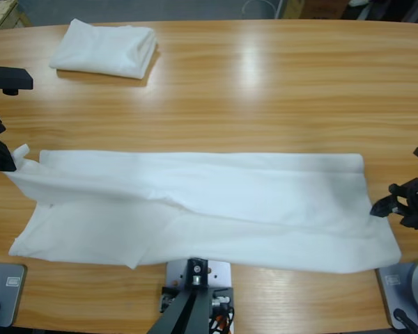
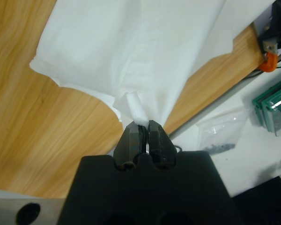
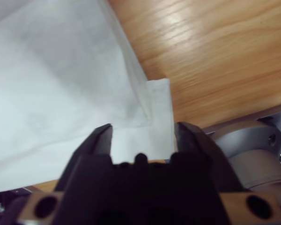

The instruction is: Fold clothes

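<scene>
The T-shirt (image 1: 202,209) lies spread in a long band across the near half of the wooden surface (image 1: 265,90), reaching from the left edge almost to the right edge. At its far left corner the left end effector (image 2: 141,127) is clamped on a pinched tuft of the white cloth, jaws pressed together, and the fabric fans out from that pinch across the wood. Toward the far left of the surface, well apart from the spread shirt, sits a folded shirt (image 1: 106,47) in a neat stack. At the right end, the right end effector (image 3: 143,136) stands with its jaws apart, straddling the shirt's near right edge beside a small stepped corner of cloth.
</scene>
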